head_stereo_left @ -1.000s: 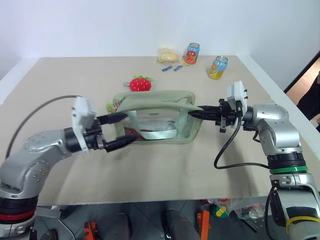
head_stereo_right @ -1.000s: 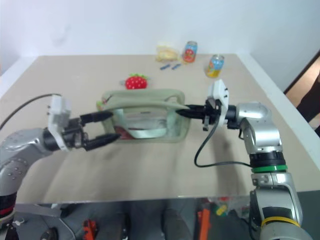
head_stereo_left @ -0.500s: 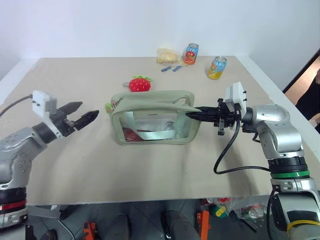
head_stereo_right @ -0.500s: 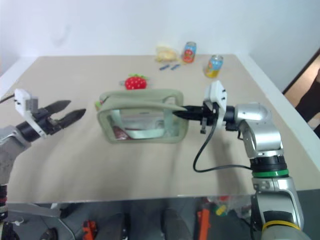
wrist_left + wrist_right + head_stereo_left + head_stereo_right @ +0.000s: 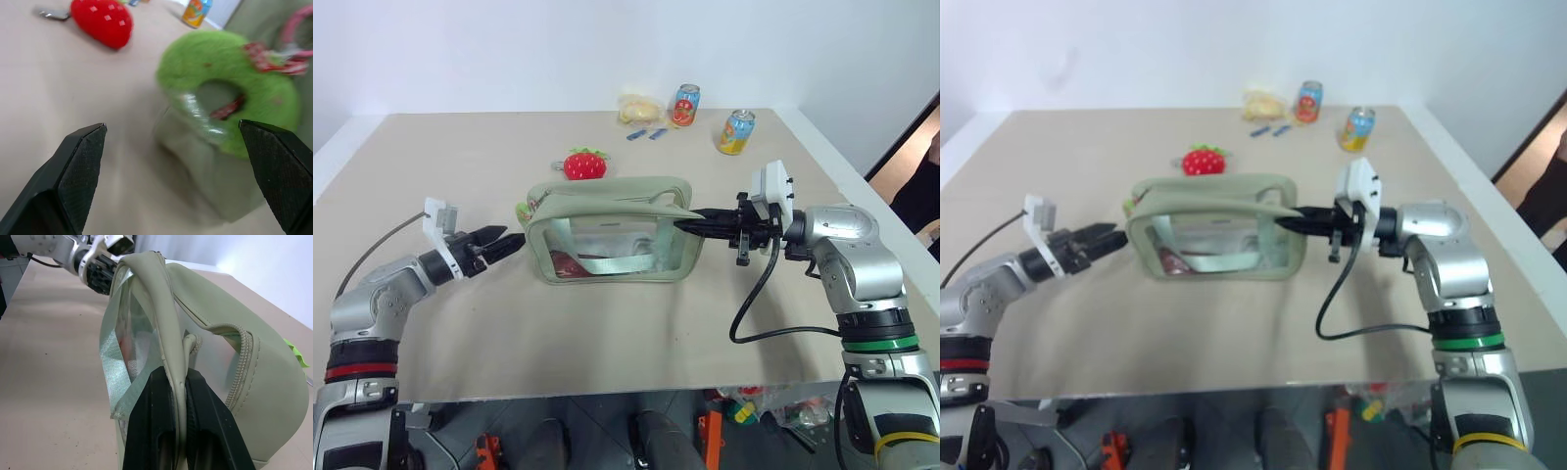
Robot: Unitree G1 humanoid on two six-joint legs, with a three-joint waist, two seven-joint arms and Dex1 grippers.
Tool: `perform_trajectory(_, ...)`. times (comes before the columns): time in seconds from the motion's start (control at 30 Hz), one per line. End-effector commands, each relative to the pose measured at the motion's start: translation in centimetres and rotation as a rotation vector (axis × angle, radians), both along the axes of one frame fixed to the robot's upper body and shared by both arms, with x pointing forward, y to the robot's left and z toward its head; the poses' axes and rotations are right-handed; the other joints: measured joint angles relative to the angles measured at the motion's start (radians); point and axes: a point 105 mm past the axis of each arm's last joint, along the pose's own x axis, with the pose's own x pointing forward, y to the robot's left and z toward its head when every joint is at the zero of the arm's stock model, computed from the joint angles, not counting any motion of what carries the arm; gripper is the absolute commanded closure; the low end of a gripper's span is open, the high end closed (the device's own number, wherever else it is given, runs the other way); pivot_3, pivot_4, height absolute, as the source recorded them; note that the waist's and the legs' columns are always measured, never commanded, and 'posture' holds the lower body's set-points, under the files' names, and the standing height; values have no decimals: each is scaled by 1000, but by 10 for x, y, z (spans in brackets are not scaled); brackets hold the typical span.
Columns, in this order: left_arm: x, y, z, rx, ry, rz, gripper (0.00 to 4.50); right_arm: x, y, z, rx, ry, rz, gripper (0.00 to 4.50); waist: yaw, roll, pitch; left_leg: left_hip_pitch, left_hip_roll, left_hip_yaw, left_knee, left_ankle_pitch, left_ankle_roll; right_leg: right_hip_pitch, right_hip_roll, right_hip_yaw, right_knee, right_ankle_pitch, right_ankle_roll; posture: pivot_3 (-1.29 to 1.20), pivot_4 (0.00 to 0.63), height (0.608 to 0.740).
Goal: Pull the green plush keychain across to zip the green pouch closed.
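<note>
Beige tabletop (image 5: pixel 607 323) is stretching out beneath both my arms. My left gripper (image 5: pixel 506 242) is hovering with its two black fingers (image 5: pixel 78 166) spread wide and holding nothing; just ahead of its tips the green plush keychain (image 5: pixel 230 95), a fuzzy lime ring, is hanging at the near end of the green pouch (image 5: pixel 612 240), not touched by either finger. My right gripper (image 5: pixel 690 224) is reaching in from the pouch's opposite end, its fingers pressed together and pinching the pouch's top edge (image 5: pixel 168 347) right beside the end of the top zipper (image 5: pixel 242 357). Beyond the keychain, further from my left fingertips, a red strawberry plush (image 5: pixel 587 164) is lying on the table. Well past the pouch, near the far edge, two drink cans (image 5: pixel 688 105) are standing upright, with a yellowish packet (image 5: pixel 641 109) next to them.
</note>
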Motion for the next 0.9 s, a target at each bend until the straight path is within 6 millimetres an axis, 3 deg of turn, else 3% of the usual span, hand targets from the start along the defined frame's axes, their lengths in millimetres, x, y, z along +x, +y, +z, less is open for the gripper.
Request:
perform_trajectory(0.03, 8, 0, 17, -21, -80, 11, 0, -5, 1, 7, -2, -36, 13, 4456, 1, 0, 0, 0, 0, 0, 0, 0, 0, 0, 0, 0, 0, 0, 0, 0, 150, 740)
perform_trajectory(0.27, 17, -17, 20, -74, -89, -47, 0, -4, 1, 6, 2, -36, 4, 4456, 1, 0, 0, 0, 0, 0, 0, 0, 0, 0, 0, 0, 0, 1, 2, 0, 150, 740)
perform_trajectory(0.3, 19, -18, 20, -82, -90, -52, 577, -3, 1, 6, 3, -36, 3, 4500, 1, 0, 0, 0, 0, 0, 0, 0, 0, 0, 0, 0, 0, 1, 2, 0, 150, 740)
perform_trajectory(0.67, 24, -20, 30, -140, -127, -73, 4251, -1, 0, 5, 0, -36, -4, 4500, 3, 0, 0, 0, 0, 0, 0, 0, 0, 0, 0, 0, 0, 1, 2, 0, 150, 740)
perform_trajectory(0.7, 24, -20, 32, -143, -133, -73, 4462, -1, 0, 5, -2, -36, -5, 4500, 3, 0, 0, 0, 0, 0, 0, 0, 0, 0, 0, 0, 0, 1, 2, 0, 150, 740)
perform_trajectory(0.9, 14, -20, 60, -150, -220, -110, 4462, -1, -1, 5, -6, -36, -9, 4500, 3, 0, 0, -1, 0, 0, 0, 0, 0, 0, 0, 0, 0, 1, 2, 0, 150, 740)
